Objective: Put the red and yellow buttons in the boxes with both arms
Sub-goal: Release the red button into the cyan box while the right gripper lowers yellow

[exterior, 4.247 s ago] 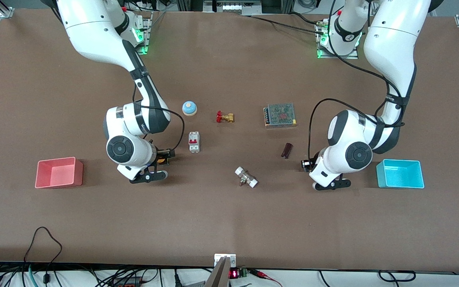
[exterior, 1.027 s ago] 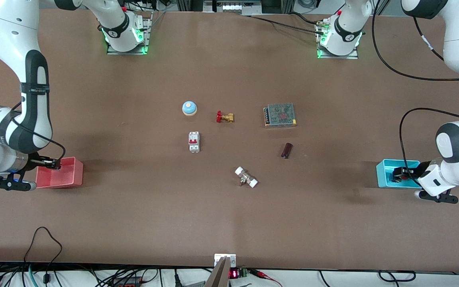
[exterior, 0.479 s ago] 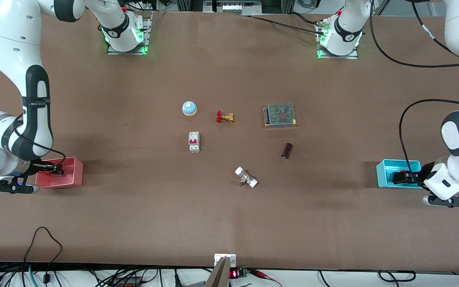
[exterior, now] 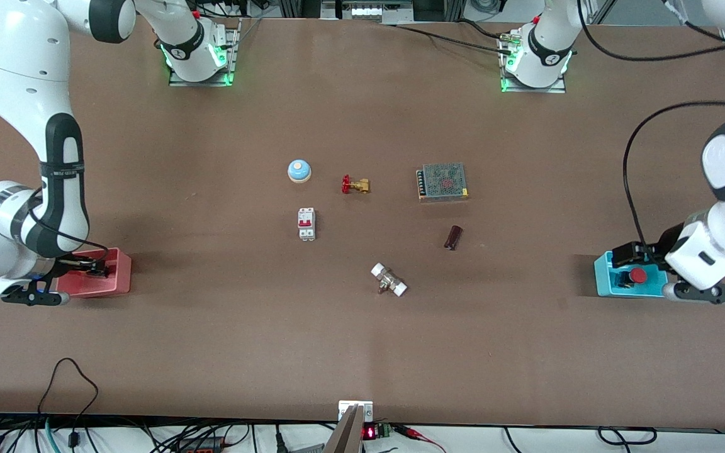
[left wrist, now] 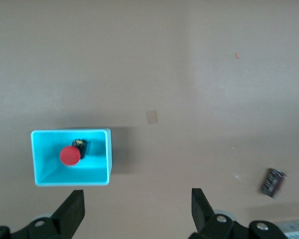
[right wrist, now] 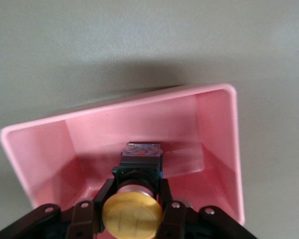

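Two grippers are working at the table's ends. The right gripper point(right wrist: 132, 219) is clamping the yellow button point(right wrist: 132, 215) and holding it inside the pink box point(exterior: 120, 272). The left gripper point(left wrist: 134, 209) is hanging spread and empty over the table beside the cyan box point(left wrist: 107, 157), and the red button point(left wrist: 70, 156) is lying in that box, free of the fingers point(left wrist: 72, 211).
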Controlling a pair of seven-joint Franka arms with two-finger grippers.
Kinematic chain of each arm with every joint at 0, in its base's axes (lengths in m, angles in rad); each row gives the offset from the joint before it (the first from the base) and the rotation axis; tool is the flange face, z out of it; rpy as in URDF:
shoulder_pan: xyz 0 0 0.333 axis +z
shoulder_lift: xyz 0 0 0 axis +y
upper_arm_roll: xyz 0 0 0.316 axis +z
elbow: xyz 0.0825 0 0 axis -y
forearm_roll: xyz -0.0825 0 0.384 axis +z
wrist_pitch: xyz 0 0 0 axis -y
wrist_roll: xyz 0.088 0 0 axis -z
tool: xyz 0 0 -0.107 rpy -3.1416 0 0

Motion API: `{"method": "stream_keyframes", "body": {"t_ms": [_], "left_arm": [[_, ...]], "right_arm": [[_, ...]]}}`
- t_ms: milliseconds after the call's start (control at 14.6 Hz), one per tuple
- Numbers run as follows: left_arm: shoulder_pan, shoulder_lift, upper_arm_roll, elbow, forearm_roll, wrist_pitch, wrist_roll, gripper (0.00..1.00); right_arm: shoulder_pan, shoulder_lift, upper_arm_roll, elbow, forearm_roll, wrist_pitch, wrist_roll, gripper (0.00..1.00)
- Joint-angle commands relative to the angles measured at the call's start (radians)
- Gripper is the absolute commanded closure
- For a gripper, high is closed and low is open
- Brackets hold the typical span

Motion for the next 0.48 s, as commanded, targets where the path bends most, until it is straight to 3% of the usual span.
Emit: {"method": "stream_keyframes", "body": {"t_ms": [0,68,137,205,411], "left_arm": [[0.0,-0.155,0.0,-0.108,0.023,-0.026,-0.027,0.05],[0.002,-0.192,0.0,-0.12,0.023,-0.043,-0.027,0.05],[0.002,-0.218,0.0,-0.119,0.023,-0.069,-0.029,0.05],[0.002,-0.243,0.0,-0.119,0.022,-0.092,-0.032,0.0],[0.002,-0.317,-0.005,-0.117,0.02,-0.126,-0.076,0.0]], "right_arm": [[-0.012,0.006,0.011,0.005,0.03,0.007,-0.028,0.62],[-0.012,0.006,0.011,0.005,0.03,0.007,-0.028,0.58],[-0.011,0.006,0.011,0.005,0.033,0.007,-0.024,0.25],[-0.009,0.0,0.009,0.005,0.036,0.007,-0.017,0.0],[0.001,-0.053,0.004,0.015,0.029,-0.013,-0.026,0.0]]}}
